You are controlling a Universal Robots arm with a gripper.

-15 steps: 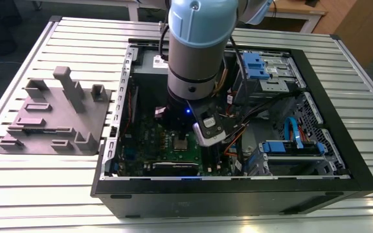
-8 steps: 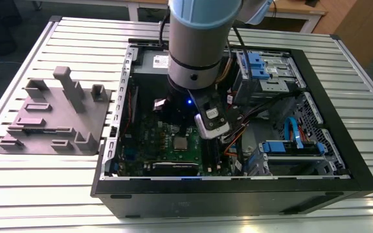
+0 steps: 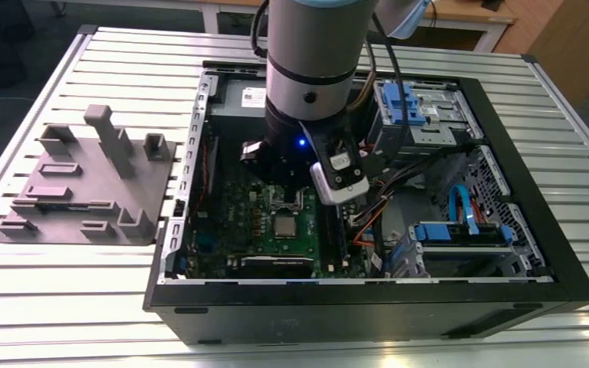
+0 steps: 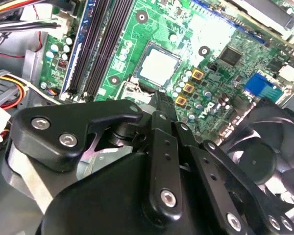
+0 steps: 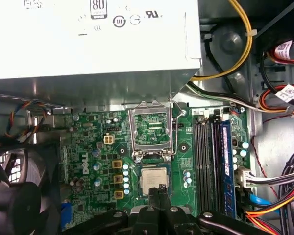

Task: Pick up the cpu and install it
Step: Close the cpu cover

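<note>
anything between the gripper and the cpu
Nothing visible. The gripper has its fingertips a short way above the cpu, which lies flat on the motherboard beside the open socket frame.

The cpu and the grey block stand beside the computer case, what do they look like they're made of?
The cpu looks like metal on top: a silver-grey, lightly shiny plate with a paler rim, lying flat in its socket on the green motherboard. The grey block stand looks like matte plastic, possibly printed: uniform dull grey, with no glints on its posts and blocks.
</note>
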